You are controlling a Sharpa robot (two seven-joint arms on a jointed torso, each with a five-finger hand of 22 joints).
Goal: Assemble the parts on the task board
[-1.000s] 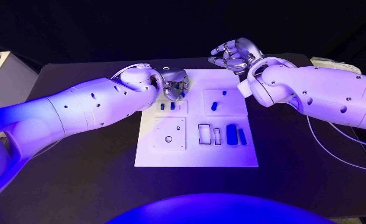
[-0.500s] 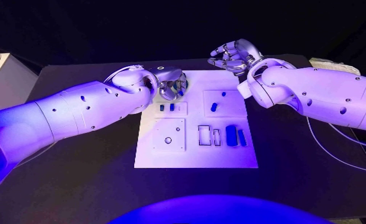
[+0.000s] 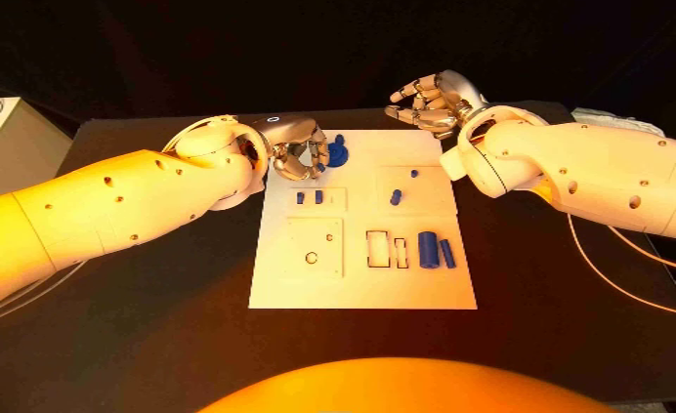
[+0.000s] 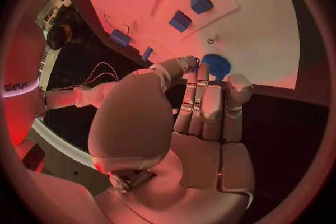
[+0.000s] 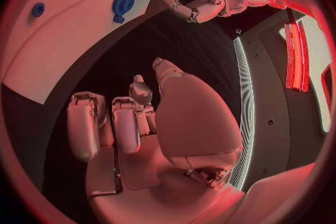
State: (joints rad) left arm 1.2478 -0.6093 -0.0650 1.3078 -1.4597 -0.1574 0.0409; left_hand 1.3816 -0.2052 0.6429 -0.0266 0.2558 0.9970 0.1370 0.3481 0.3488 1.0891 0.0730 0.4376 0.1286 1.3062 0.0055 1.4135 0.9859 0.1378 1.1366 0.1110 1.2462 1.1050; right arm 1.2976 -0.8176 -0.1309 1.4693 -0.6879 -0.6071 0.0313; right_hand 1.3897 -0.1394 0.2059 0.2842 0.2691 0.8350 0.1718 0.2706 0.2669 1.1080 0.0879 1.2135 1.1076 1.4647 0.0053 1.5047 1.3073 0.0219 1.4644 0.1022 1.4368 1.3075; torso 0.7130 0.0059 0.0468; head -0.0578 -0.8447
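The task board (image 3: pixel 363 286) lies in the middle of the black table (image 3: pixel 564 315). I have the left hand (image 3: pixel 299 159) over the board's far-left corner, just beside a round blue part (image 3: pixel 337 151) that lies flat on the white surface there. In the left wrist view its fingers (image 4: pixel 210 102) run out straight and side by side, their tips at the edge of this part (image 4: pixel 215 65) but not around it; I read the hand as holding a small blue peg between thumb and fingertips, though I cannot tell whether a fingertip touches the round part.

The right hand (image 3: pixel 434 103) hovers beyond the board's far-right corner, off the plate. Its fingers (image 5: pixel 126 123) are curled loosely inward, with nothing between them.

Other blue parts sit nearer me: two small pegs (image 3: pixel 308 197) in the left recessed panel, a short piece (image 3: pixel 396 196) in the right one, and a block (image 3: pixel 427 248) with a slim bar (image 3: pixel 448 253) near the right edge, beside open rectangular slots (image 3: pixel 378 247).

In my judgement the step in hand is placing the small blue peg already held. To do it well I would line the peg up with its place before opening the fingers, since a loose piece will skid on the smooth plate. I would keep the right hand clear.
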